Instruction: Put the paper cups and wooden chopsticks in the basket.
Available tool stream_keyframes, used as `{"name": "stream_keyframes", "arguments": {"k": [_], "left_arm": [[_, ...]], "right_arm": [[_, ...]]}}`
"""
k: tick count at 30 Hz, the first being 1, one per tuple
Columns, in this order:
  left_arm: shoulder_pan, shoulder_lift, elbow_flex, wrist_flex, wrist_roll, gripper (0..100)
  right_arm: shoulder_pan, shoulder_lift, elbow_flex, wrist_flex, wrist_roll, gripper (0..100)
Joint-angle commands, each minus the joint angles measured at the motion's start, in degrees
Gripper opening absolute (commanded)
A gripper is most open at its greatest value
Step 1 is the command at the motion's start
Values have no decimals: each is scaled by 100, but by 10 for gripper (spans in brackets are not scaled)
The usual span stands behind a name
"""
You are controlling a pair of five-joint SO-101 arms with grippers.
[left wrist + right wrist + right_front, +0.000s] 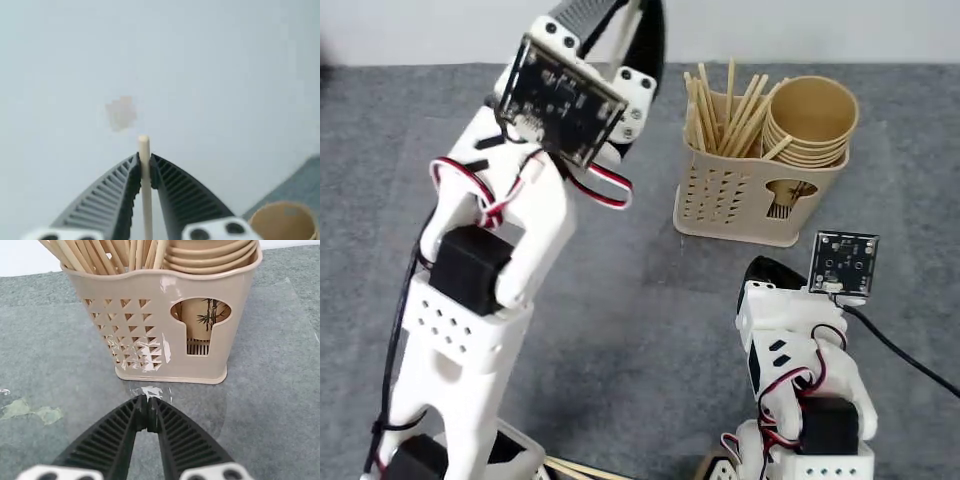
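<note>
Above the bench (620, 330) beside the basket (720, 205), the left jaws clench one wooden chopstick (145, 167); the right jaws sit clenched on nothing. With the paper cups (815, 120) already inside, the stick probably needs swinging over the basket's opening, then releasing

A beige perforated plastic basket (730, 205) (150, 315) stands upright near the far edge of the grey tabletop (640, 330). Its right compartment holds a nested stack of tan paper cups (812, 120) (210, 252) (mouths up). Its left compartment holds a bundle of pale wooden chopsticks (720, 105) (107, 250), leaning and sticking out above the rim. Another pale wooden chopstick (144, 150) is clamped in the left pincer (144, 162), its tip poking just past the fingertips. Loose chopsticks (582, 468) lie flat at the near edge.
</note>
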Motion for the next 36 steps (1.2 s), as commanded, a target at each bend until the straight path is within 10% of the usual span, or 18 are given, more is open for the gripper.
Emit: {"name": "stream_keyframes", "arguments": {"k": [1,7,23,36], "left_arm": [[149,-185,-251,-369,624,15],[176,88,-251,-791,1916,14],[141,1591,-84,-1055,2022,14],[-308,1354,-233,563,2022,160]], "right_arm": [[66,-48,149,-286,9,10],[66,-66,404,-620,9,9],[66,-66,404,-620,9,10],[48,-66,404,-602,9,9]]}}
